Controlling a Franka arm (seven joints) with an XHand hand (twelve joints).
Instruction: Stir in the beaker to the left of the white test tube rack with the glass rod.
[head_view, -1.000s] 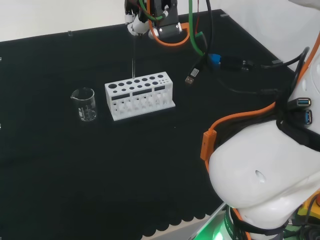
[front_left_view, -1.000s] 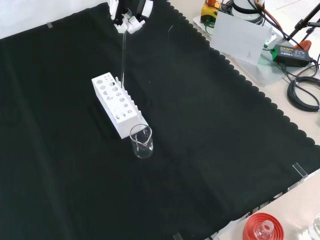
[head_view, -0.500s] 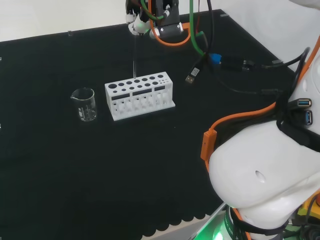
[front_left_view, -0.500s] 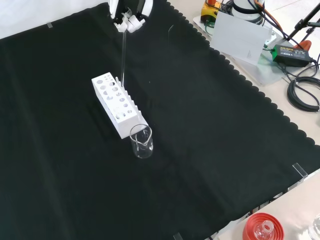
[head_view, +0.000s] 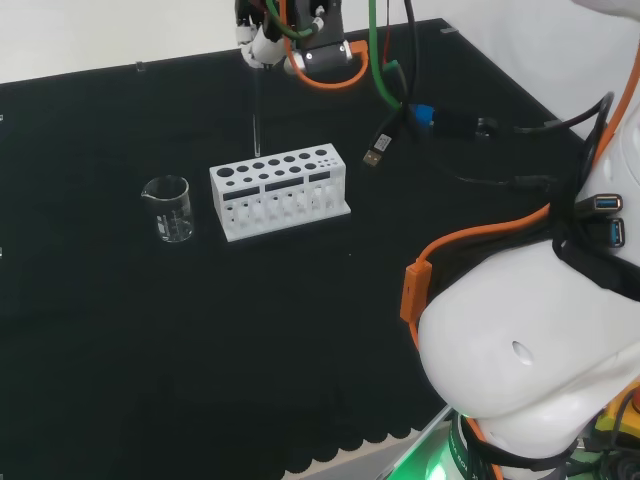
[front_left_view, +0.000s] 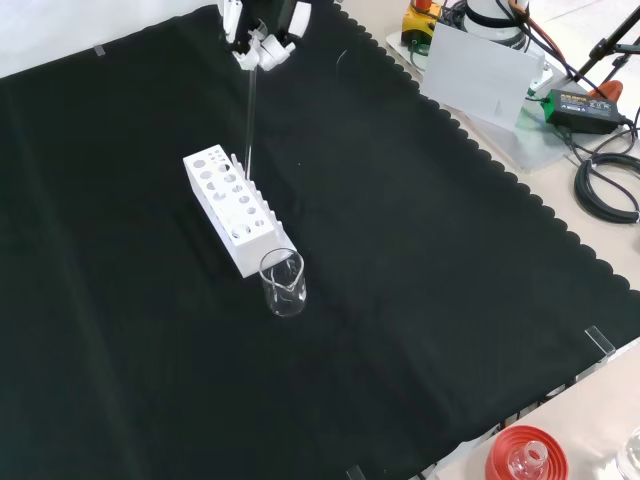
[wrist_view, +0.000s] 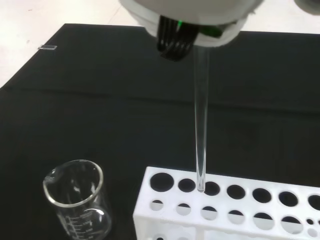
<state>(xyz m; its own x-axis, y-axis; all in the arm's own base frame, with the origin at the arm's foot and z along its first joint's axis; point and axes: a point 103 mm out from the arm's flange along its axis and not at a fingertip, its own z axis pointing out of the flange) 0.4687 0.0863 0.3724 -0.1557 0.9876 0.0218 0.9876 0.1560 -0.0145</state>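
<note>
So the hand (front_left_view: 258, 38) is hanging up near the far edge of the desk (front_left_view: 420, 270) in the front view, fingers pinching the top end of the rod (front_left_view: 248, 115), which is dangling straight down. In the wrist view the rod's lower tip is sitting right over the rack (wrist_view: 235, 207), about level with its top row of holes; I can't tell whether it's fully clear of them.

My take on the rod: thin, stiff, light, smooth glass, so it's probably slippery and would snap if knocked sideways against the rack or the beaker (front_left_view: 283, 284) rim. Gripping it at the very top is leaving the whole length free for stirring, but the tip may be swinging a bit with any wrist move.

The beaker is standing upright just off the rack's end, to the left of it in the head view, near but not touching as far as I can see. It's looking empty to me, though clear liquid would be hard to spot. The rack's holes are all looking empty too.
</note>
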